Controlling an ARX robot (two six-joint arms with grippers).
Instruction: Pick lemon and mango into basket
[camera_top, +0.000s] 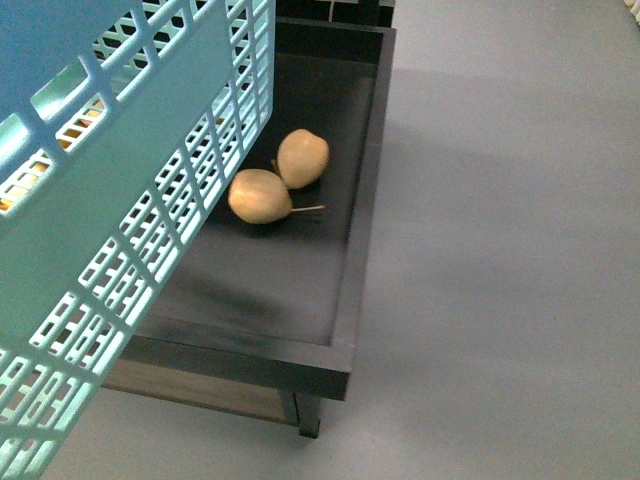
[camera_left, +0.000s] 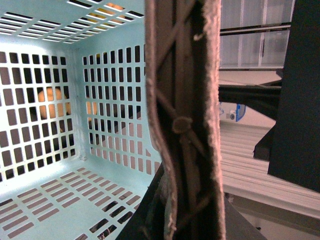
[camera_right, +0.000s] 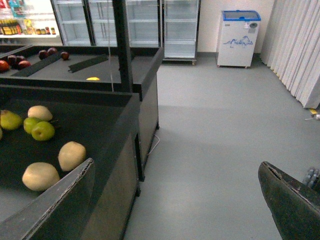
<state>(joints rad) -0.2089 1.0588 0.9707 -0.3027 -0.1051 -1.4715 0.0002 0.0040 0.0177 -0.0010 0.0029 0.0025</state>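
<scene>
Turquoise basket (camera_top: 150, 150) held tilted upper left by its handle (camera_left: 182, 125), left gripper (camera_left: 187, 220) clenched there for carrying; right gripper (camera_right: 172, 210) spread, empty, free to pick; orange fruit (camera_left: 52, 102) mid-left behind slots, which task fruit unclear.

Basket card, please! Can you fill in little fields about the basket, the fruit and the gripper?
Basket: turquoise, tilted, left in front view
Handle: brown, close to left wrist camera
Basket floor: no fruit on the part shown
Behind its slots: orange fruit
Tray: black, two tan fruits side by side
Right gripper: open, empty
</scene>
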